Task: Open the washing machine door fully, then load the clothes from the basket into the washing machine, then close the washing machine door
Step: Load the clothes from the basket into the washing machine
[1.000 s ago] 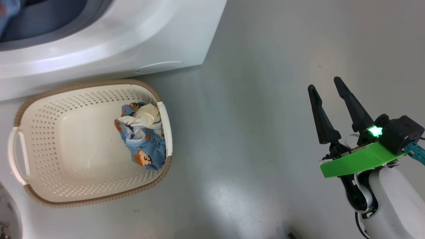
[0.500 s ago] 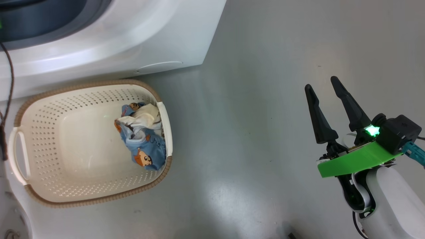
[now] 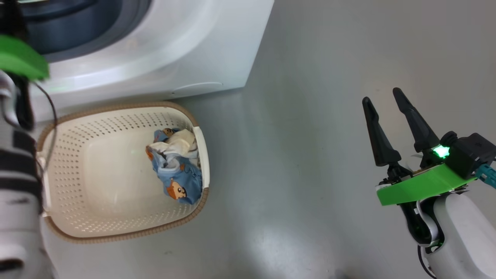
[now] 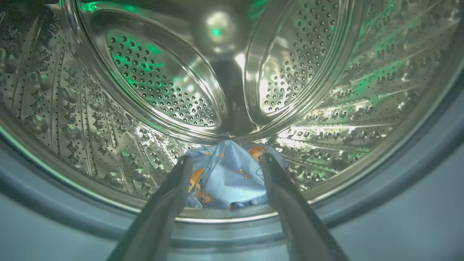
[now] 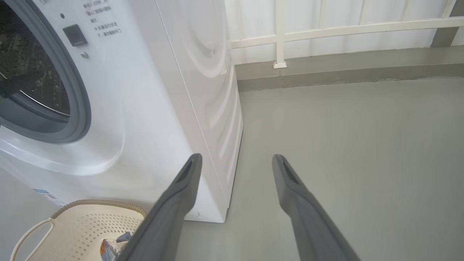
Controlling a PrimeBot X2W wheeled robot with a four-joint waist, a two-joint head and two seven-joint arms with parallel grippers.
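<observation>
The white washing machine (image 3: 155, 50) stands at the upper left with its mouth open; the washing machine door is out of view. In the left wrist view my left gripper (image 4: 226, 159) is open at the mouth of the steel drum (image 4: 163, 90). One piece of the clothes (image 4: 228, 181), light blue with orange bears, lies loose on the drum's floor between the fingers. The basket (image 3: 116, 107) sits on the floor before the machine with more clothes (image 3: 176, 170) bunched at its right end. My right gripper (image 3: 381, 96) hangs open and empty over the floor, far right of the basket.
My left forearm (image 3: 19, 193) crosses the basket's left end in the head view. Grey floor (image 3: 294, 155) runs to the right of the machine. A white railing (image 5: 326, 32) and a low grey kerb (image 5: 344, 72) close off the back. The grey gasket (image 4: 417, 174) rings the drum.
Blue cloth seen at the machine's mouth a second ago now lies just inside the drum. My left forearm has come into the head view. The camera shifted slightly; the right gripper stayed put.
</observation>
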